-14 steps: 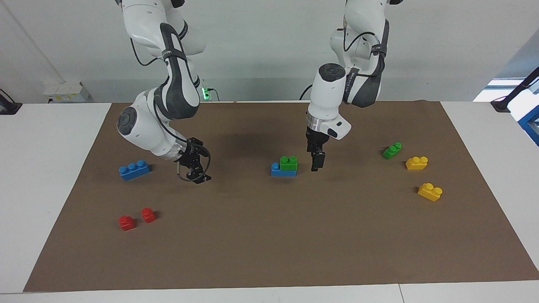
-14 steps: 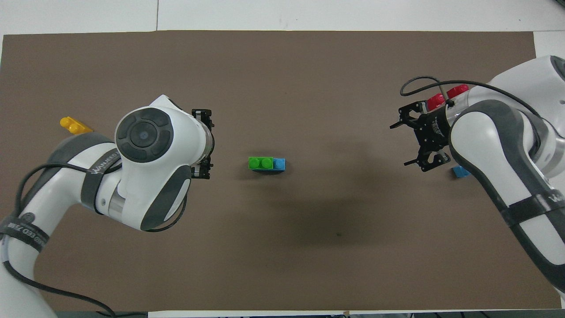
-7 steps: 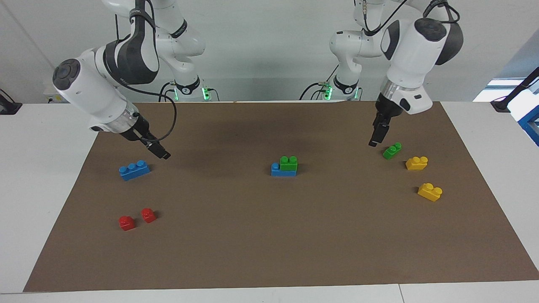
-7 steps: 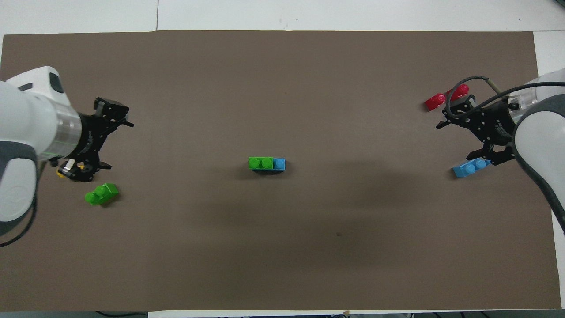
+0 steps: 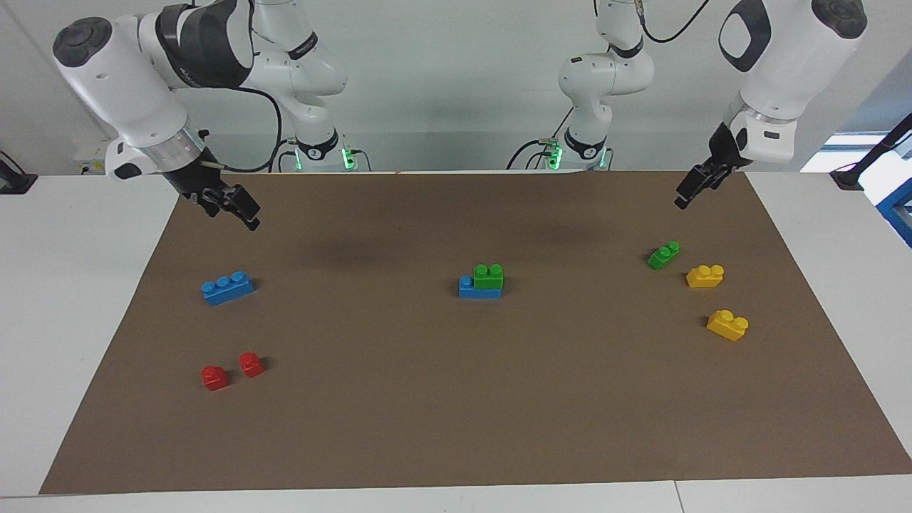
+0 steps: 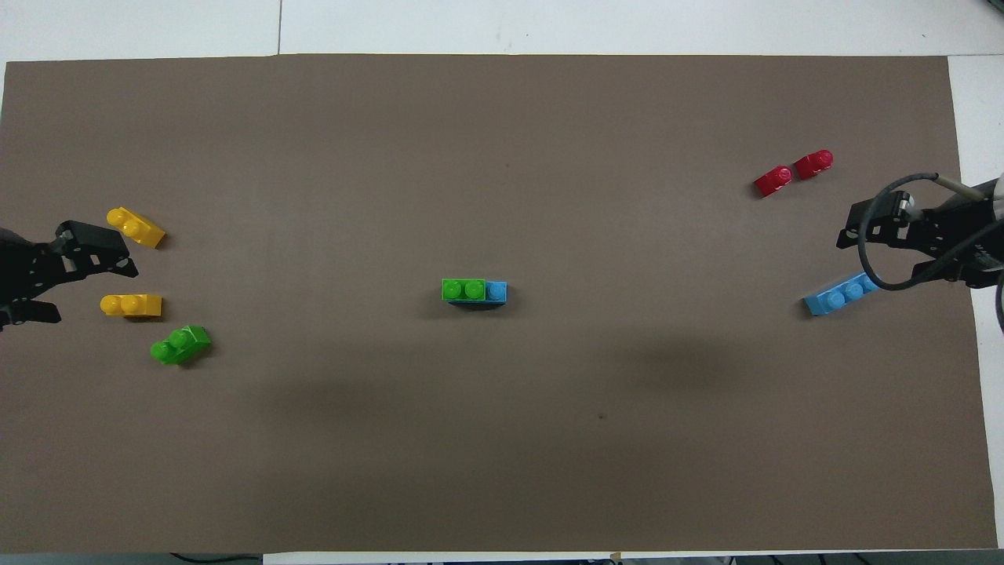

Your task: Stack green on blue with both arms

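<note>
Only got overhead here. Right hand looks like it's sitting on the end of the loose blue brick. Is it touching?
Observer: No. From the facing view the right hand hangs open, high over the mat, well clear of the loose blue brick.
Operator: Green really seated on blue, not just beside it?
Observer: Seated. Green rests on top of blue, one level up.
Operator: Left hand?
Observer: The left hand is also up in the air, open and empty, well above the second green brick.
</note>
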